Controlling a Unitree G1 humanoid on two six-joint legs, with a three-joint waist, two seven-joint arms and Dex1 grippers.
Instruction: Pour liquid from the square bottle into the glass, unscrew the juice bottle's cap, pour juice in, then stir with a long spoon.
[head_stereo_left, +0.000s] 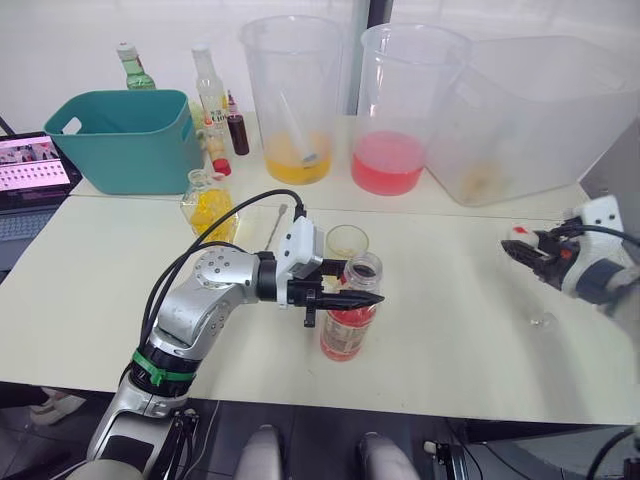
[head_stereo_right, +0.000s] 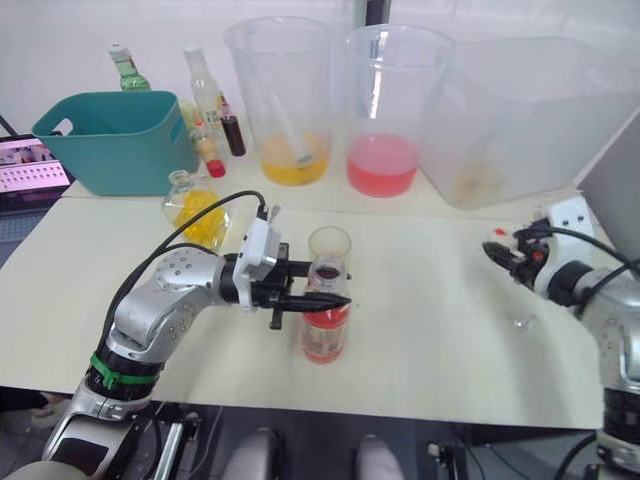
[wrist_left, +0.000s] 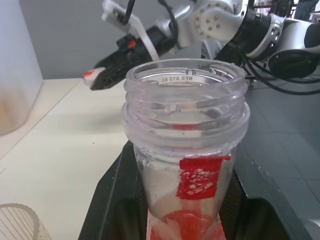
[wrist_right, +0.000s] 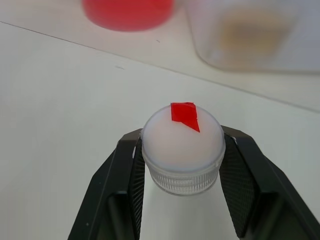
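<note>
While the left gripper (head_stereo_left: 352, 297) clamps the uncapped juice bottle (head_stereo_left: 350, 322) upright beside the glass (head_stereo_left: 346, 241), the right gripper (wrist_right: 182, 150) pinches its cap (wrist_right: 182, 146) well aside, apparently clearing the pour.

2 pale tables (head_stereo_left: 480, 330) (butted together) stand before a white wall (head_stereo_left: 60, 50).

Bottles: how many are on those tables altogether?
6 that I can see: the juice bottle gripped by the left gripper, the square bottle behind it, and four by the teal bin: green, tall clear, small dark-red, small red-capped. More could be hidden.
</note>
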